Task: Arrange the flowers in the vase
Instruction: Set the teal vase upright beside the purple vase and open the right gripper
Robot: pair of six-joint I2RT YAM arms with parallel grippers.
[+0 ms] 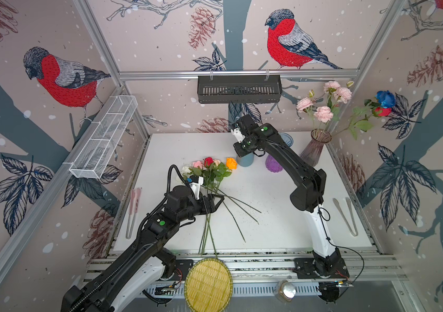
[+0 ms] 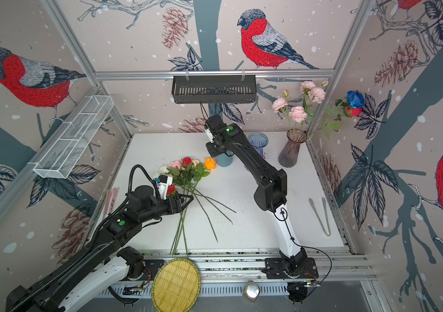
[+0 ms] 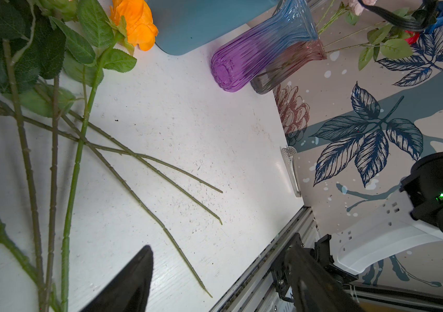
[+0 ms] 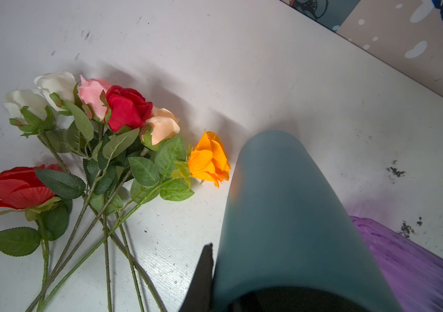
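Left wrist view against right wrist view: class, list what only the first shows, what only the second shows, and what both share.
Only the left wrist view shows the stems' bare lower stretches, a smoky vase already holding leafy stems, and metal tongs at the table edge.
Only the right wrist view shows the white roses, pink rose, peach rose and two red roses.
Both show the orange rose, teal vase, purple vase and white table.
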